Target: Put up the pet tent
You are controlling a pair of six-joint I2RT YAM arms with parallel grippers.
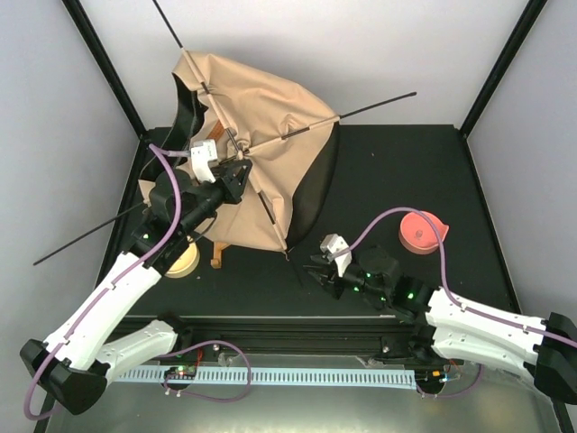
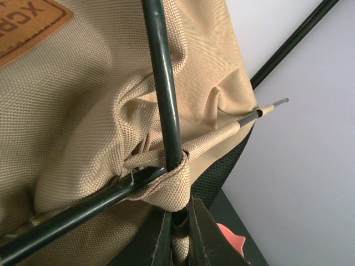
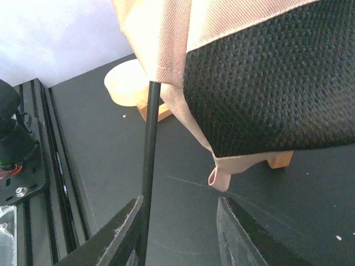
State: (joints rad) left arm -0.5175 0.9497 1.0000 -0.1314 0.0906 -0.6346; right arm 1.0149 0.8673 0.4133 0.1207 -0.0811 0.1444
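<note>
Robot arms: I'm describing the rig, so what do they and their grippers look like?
The left arm and right arm have white shells, black joints and bases. A purple cable loops along each. The left gripper and right gripper are black and two-fingered.

Bright, even light — pet tent [image 2: 83,122] weave crisp up close.

The tan tent [image 1: 261,108] stood half-raised at the counter's [image 1: 433,180] far left, black lining [image 1: 320,180] showing, thin black poles [image 1: 370,107] crossing at its top and jutting outward.
</note>
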